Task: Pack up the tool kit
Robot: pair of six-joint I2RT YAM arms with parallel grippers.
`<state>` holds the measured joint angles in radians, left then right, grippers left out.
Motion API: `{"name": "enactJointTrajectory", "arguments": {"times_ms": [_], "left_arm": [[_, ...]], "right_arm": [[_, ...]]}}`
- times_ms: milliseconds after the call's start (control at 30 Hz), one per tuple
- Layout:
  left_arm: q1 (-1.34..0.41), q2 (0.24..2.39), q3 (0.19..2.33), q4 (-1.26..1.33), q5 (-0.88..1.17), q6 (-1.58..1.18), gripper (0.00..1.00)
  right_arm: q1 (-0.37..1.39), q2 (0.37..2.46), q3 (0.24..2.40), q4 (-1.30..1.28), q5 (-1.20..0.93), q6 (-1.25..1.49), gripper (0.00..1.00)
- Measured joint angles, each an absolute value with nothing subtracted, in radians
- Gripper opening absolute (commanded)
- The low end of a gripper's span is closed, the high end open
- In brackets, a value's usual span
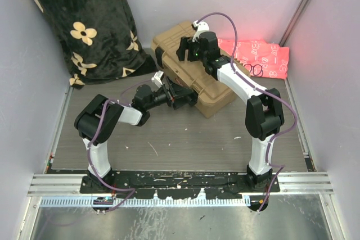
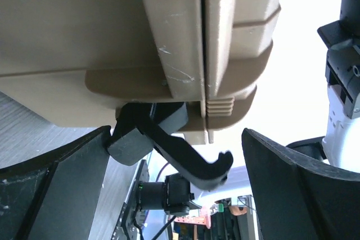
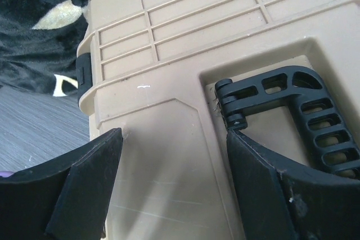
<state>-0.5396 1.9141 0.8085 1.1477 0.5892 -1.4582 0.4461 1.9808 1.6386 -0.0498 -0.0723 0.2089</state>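
The tan toolbox [image 1: 216, 91] lies with its ribbed lid shut, at the back middle of the table. My right gripper [image 1: 188, 50] is open just above the lid [image 3: 169, 43], its fingers [image 3: 84, 178] straddling a flat panel beside the black handle [image 3: 306, 119]. My left gripper [image 1: 181, 97] is open at the box's front side [image 2: 84, 26]. A black latch [image 2: 188, 158] hangs loose between its fingers [image 2: 56, 189]. No pliers or screwdrivers are in view.
A black floral blanket [image 1: 84, 21] lies at the back left, touching the box. A pink patterned cloth [image 1: 264, 57] lies at the back right with small black rings [image 1: 256, 70] on it. Grey walls close in both sides.
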Motion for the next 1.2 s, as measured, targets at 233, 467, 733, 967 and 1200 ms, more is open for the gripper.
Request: {"name": "enactJointTrajectory", "arguments": {"times_ms": [233,467,733,967,1200], "left_arm": [[-0.54,1.891,0.809,1.165,0.625,-1.484,0.98],[-0.54,1.891,0.809,1.165,0.628,-1.486,0.98],[-0.533,1.888,0.814,1.162,0.646,-1.499,0.98],[-0.535,1.85,0.86,1.202,0.707,-1.52,0.98],[-0.537,1.848,0.868,1.177,0.709,-1.528,0.98]], "right_arm": [[0.446,1.981,1.64,-0.053,-0.067,0.204,0.81],[0.445,1.982,1.645,-0.059,-0.067,0.204,0.8],[0.445,1.99,1.666,-0.084,-0.067,0.204,0.8],[0.437,2.01,1.7,-0.101,-0.064,0.204,0.81],[0.436,2.013,1.707,-0.111,-0.062,0.206,0.81]]}}
